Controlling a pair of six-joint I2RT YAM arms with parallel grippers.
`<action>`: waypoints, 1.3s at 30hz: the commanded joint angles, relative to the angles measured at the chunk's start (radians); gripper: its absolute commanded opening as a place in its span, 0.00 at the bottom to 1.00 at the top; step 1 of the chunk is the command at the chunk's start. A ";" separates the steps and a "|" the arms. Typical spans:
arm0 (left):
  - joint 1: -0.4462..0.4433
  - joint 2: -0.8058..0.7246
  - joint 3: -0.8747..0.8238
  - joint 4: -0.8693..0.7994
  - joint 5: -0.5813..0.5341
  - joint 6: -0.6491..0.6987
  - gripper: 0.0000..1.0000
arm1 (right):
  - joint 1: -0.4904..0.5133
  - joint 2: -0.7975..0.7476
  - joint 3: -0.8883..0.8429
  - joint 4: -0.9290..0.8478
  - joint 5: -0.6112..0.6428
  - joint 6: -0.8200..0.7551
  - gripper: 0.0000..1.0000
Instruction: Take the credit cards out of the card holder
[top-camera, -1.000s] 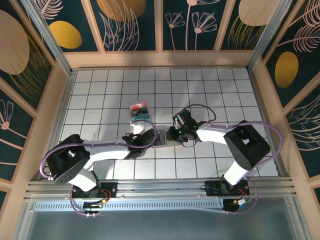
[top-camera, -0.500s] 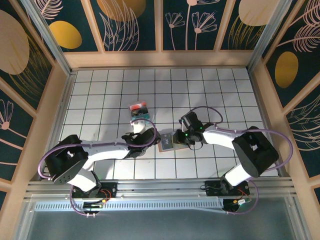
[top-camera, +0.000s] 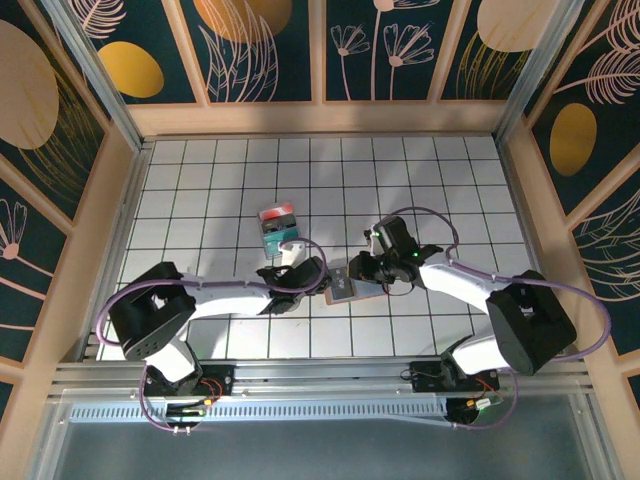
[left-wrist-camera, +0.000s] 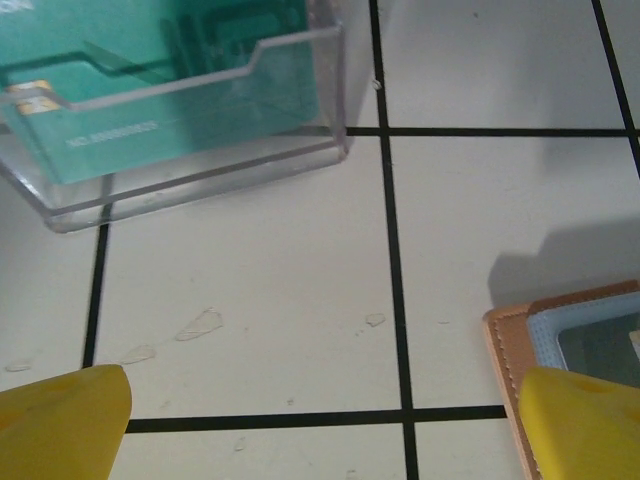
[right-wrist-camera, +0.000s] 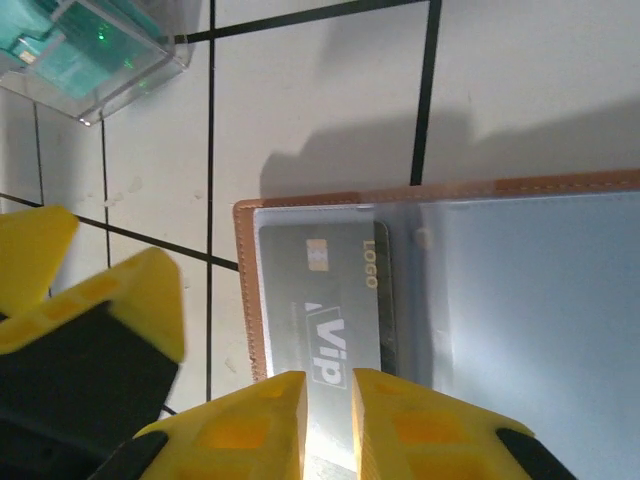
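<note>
The card holder (right-wrist-camera: 520, 300) lies open, with a tan border and clear blue-grey pockets; a dark grey credit card (right-wrist-camera: 325, 300) marked VIP sits in its left pocket. My right gripper (right-wrist-camera: 328, 400) is nearly shut over that card. A shadow beneath the holder suggests its far edge is raised off the floor. From above, the card holder (top-camera: 343, 289) sits between my right gripper (top-camera: 362, 272) and my left gripper (top-camera: 312, 277). The left gripper (left-wrist-camera: 320, 430) stands wide open over bare tile, its right fingertip beside the card holder's corner (left-wrist-camera: 570, 320).
A small clear box (top-camera: 279, 228) with red and teal contents stands just beyond the left gripper; the same box (left-wrist-camera: 170, 100) shows a teal card inside. White tiled floor stretches all around, bounded by wooden walls.
My right gripper has drawn back to the right, taking the card holder with it. The left gripper has followed to the right and stayed open.
</note>
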 joint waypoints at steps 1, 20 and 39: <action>-0.007 0.033 0.040 -0.015 0.025 0.033 0.99 | -0.011 0.004 -0.028 0.047 -0.039 0.035 0.17; -0.012 0.093 0.032 -0.017 0.096 0.058 0.99 | -0.023 0.090 -0.052 0.099 -0.046 0.046 0.15; -0.012 0.123 0.056 -0.058 0.086 0.072 0.99 | -0.023 0.135 -0.076 0.178 -0.094 0.058 0.18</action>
